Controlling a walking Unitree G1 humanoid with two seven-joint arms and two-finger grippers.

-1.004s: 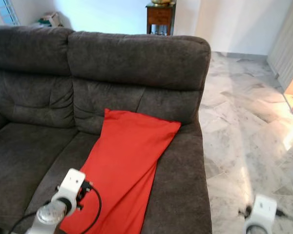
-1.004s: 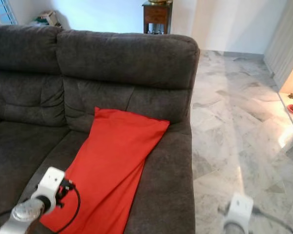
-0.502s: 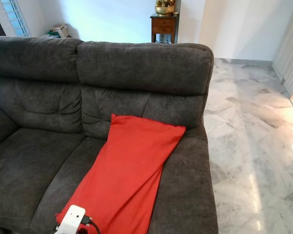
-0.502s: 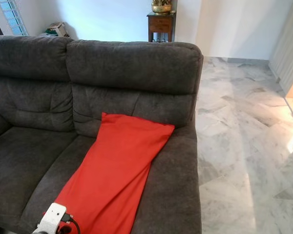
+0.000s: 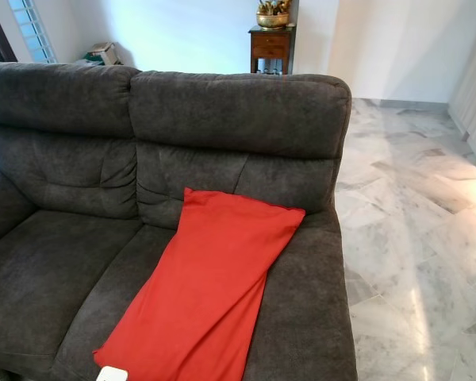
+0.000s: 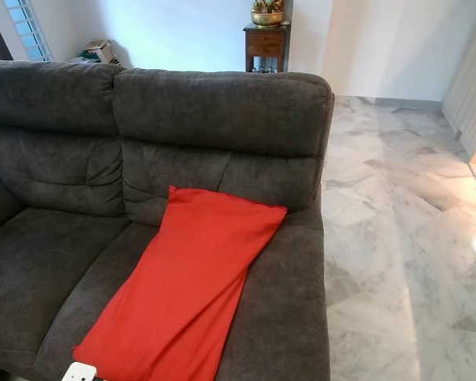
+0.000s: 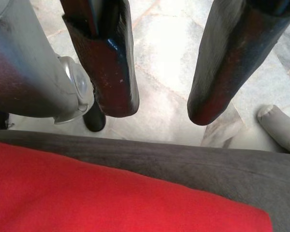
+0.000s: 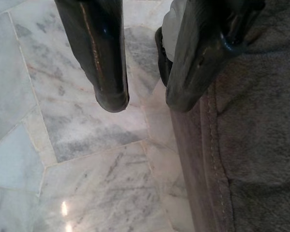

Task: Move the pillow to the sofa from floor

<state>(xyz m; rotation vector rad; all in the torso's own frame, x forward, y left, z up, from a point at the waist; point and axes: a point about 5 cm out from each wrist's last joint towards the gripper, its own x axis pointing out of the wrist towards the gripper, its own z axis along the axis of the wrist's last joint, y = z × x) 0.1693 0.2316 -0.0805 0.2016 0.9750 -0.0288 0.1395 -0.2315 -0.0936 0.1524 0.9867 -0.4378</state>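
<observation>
Red pillow (image 5: 210, 290) lies flat on the sofa (image 5: 238, 111) seat, top corner at 1 o'clock against the backrest. Left gripper (image 7: 162, 104) spread, empty, over the seat's front edge. Right gripper (image 8: 145, 99) spread over marble floor (image 8: 87, 159).

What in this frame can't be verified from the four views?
- Red pillow: its near end is cut off by the bottom edge of the eye views.
- Sofa: its left part runs past the frame edge.
- Wooden side table: its lower half is hidden behind the sofa back; the gold object on it is too small to identify.
- Left gripper: open above the sofa's front edge, wrist view; its arm is barely visible in the eye views.
</observation>
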